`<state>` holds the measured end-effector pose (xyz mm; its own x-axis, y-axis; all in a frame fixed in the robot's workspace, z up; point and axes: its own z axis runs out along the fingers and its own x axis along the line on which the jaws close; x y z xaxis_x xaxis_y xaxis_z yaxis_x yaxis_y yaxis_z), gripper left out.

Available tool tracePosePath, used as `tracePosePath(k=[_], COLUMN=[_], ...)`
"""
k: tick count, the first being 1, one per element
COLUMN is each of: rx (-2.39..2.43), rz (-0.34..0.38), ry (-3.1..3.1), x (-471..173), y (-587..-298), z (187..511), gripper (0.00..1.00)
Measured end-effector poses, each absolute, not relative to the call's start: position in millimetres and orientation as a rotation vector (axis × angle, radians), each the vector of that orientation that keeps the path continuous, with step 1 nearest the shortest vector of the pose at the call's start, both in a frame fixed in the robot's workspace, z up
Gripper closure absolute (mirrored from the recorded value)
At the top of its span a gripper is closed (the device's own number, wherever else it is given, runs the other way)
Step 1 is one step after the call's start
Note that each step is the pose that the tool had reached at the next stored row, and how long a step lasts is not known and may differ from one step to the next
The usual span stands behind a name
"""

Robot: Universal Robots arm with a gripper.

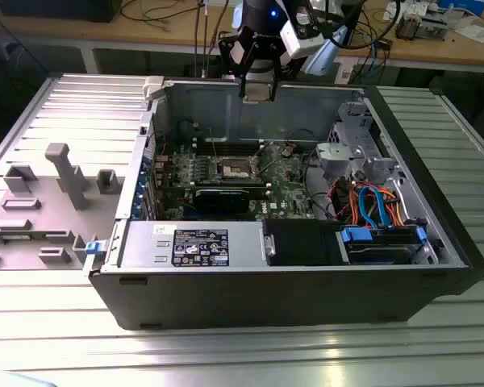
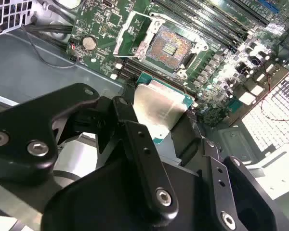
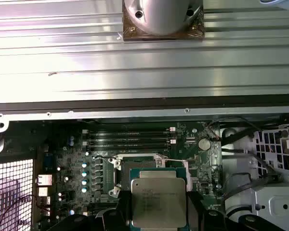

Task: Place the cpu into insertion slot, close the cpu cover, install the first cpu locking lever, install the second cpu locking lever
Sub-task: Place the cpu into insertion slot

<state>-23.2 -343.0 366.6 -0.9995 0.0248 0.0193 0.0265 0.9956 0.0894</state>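
Over the case's (image 1: pixel 202 105) far wall, your jaws clamp the cpu (image 2: pixel 159 108); insertion slot (image 2: pixel 169 45) lies below, nearer, uncovered.

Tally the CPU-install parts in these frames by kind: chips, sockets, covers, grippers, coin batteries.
cpu: 1, held by the gripper
insertion slot: 1, empty
cpu cover: 1, raised open
gripper: 1
coin battery: 1
Total: 5
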Motion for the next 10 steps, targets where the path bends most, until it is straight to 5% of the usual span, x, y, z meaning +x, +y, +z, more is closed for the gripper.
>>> tracePosePath(k=[10], rx=[-0.04], rz=[-0.139], ry=[-3.12], x=[-30.2], y=[-343.1], z=[365.6], gripper=[0.45])
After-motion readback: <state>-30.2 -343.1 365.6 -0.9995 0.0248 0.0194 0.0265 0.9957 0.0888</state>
